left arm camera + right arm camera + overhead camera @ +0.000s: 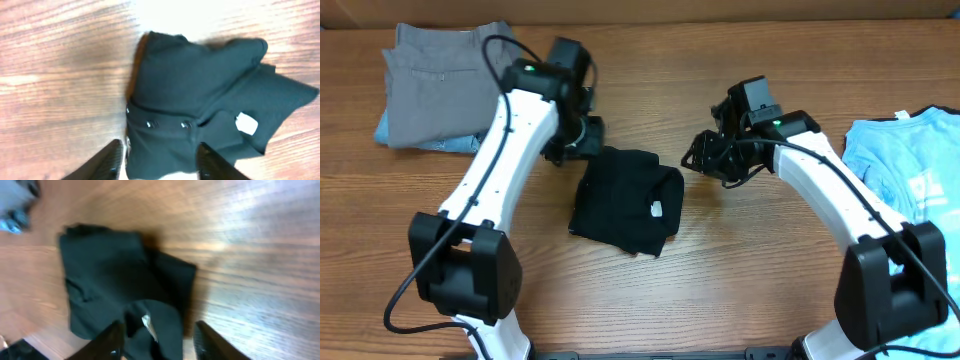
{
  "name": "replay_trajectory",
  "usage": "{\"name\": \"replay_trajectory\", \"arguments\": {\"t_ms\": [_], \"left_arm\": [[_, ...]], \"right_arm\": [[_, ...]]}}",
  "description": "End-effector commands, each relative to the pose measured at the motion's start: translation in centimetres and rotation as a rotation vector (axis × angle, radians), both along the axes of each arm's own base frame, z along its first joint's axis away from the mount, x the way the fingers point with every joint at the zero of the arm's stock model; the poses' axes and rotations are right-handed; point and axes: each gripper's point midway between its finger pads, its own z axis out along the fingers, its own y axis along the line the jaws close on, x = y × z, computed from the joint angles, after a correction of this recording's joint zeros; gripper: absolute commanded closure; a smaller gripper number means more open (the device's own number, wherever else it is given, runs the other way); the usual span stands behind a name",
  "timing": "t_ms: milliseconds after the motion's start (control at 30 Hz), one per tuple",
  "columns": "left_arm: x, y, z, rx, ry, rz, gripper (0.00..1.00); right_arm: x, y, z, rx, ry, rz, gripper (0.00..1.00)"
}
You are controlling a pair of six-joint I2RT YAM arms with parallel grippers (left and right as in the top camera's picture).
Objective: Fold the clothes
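Left gripper (160,162) and right gripper (157,341) both about half open, holding nothing, with the folded black T-shirt (625,200) lying between them, just ahead of each set of fingers; risk: a finger snags the loose flap by the white neck label (246,123) and pulls the fold open.

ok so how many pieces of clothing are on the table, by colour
black T-shirt: 1
grey trousers: 1
light blue T-shirt: 1
light blue cloth peeking out under the trousers, kind unclear: 1
total: 4
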Motion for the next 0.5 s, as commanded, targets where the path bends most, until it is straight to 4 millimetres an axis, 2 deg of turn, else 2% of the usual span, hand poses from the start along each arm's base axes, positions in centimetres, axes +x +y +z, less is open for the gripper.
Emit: {"name": "replay_trajectory", "arguments": {"t_ms": [0, 133, 233, 300, 367, 467], "left_arm": [[-1.3, -1.2, -1.5, -0.128, 0.048, -0.081, 0.63], [-3.3, -1.5, -4.2, -0.167, 0.123, -0.091, 0.69], [-4.5, -1.7, -5.9, -0.191, 0.163, -0.090, 0.65], [-5.0, -1.6, -6.9, -0.193, 0.176, -0.088, 0.61], [-5.6, -1.5, -7.7, -0.193, 0.189, -0.086, 0.60], [-6.1, -1.4, -8.3, -0.190, 0.205, -0.085, 0.59]], "right_arm": [[0.7, 1.4, 0.9, 0.016, -0.079, 0.062, 0.44], [0.6, 3.2, -0.4, 0.020, -0.059, 0.080, 0.44], [-0.1, 4.1, -1.7, 0.012, -0.017, 0.087, 0.45], [0.1, 4.5, -2.0, 0.013, -0.022, 0.090, 0.50], [0.8, 4.2, -2.2, -0.007, -0.031, 0.046, 0.58], [1.9, 2.8, -2.5, -0.045, -0.034, -0.038, 0.83]]}}
